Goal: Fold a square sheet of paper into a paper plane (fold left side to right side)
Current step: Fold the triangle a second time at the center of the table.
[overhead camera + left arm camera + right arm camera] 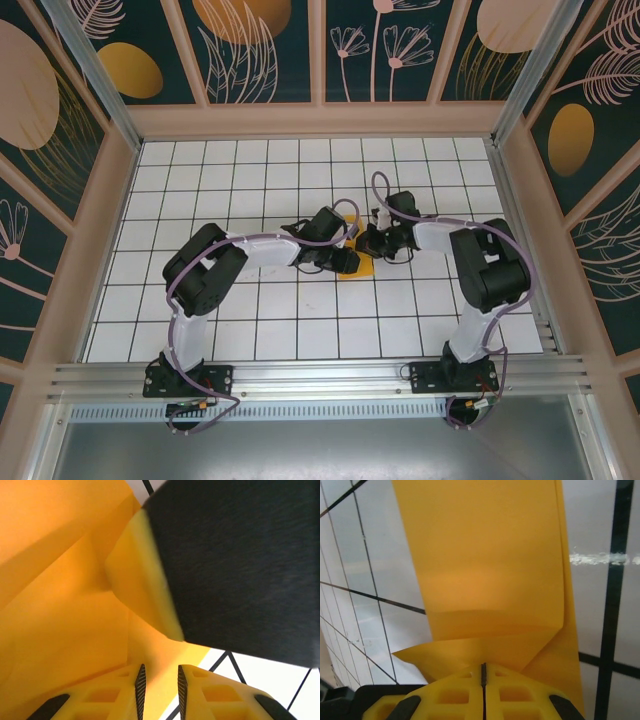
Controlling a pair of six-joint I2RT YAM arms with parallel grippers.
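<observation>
The square sheet of paper [362, 268] is orange-yellow and lies partly folded on the tiled floor at mid-table, mostly covered by both grippers. In the left wrist view the paper [60, 605] shows creased layers. My left gripper [159, 680] hovers over its edge, jaws a narrow gap apart with nothing between them. A finger [142, 580] of the right gripper rests at a crease just ahead. In the right wrist view my right gripper [483, 666] is shut on a raised flap of the paper [485, 570], which curls up to its tips. The paper plane is still only partly folded.
White tiles with black grid lines [260, 320] cover the table inside a pinkish frame with dark floral walls [80, 200]. The two grippers, left [350, 262] and right [366, 243], nearly touch at the centre. A metal rail [320, 375] runs along the near edge.
</observation>
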